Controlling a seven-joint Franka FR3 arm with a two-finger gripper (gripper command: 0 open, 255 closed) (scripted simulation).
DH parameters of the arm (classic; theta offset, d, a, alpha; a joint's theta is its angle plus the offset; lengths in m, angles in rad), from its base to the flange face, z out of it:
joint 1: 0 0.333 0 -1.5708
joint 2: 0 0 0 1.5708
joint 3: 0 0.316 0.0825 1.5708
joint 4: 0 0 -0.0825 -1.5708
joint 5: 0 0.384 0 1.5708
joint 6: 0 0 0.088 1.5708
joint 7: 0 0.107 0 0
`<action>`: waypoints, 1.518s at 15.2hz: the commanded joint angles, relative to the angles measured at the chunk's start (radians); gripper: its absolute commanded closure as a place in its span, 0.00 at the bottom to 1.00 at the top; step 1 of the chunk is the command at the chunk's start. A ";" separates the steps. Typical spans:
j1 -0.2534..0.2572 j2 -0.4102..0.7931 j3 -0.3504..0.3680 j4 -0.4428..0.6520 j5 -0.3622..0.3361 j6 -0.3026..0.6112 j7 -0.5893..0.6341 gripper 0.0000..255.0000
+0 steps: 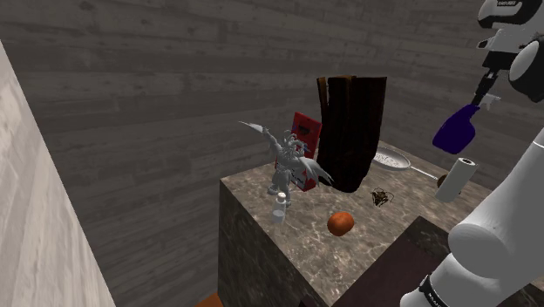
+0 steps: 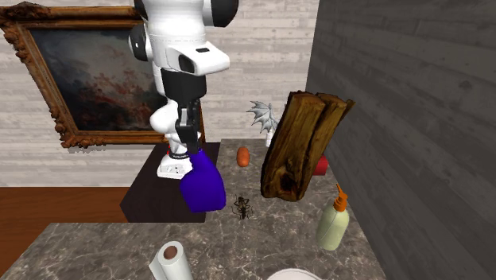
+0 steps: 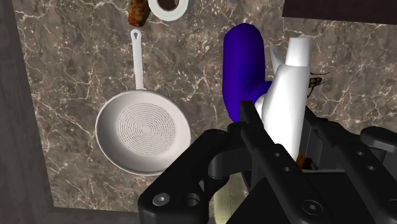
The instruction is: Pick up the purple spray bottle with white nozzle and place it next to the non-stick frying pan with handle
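Purple spray bottle (image 3: pixel 242 60) is clasped at its white nozzle (image 3: pixel 284 95) by the black gripper (image 3: pixel 280 124) and is held in the air above the marble counter (image 3: pixel 63 76), near the white frying pan (image 3: pixel 143 130).

A white robot arm (image 2: pixel 181 44) with dark joints rises at the shoulder view's lower right and bends over, its wrist pointing steeply down. The black two-finger gripper (image 2: pixel 189 149) hangs in mid-air, its fingers (image 3: pixel 254 130) clasped on the white nozzle end of a purple spray bottle (image 2: pixel 203 184) hanging below.
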 commanded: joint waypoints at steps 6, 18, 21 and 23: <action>0.019 -0.052 0.012 -0.144 -0.037 0.108 0.028 1.00; 0.028 -0.094 0.022 -0.343 -0.068 0.276 0.055 1.00; 0.028 -0.097 0.022 -0.386 -0.070 0.317 0.058 1.00; 0.028 -0.097 0.021 -0.413 -0.071 0.344 0.059 1.00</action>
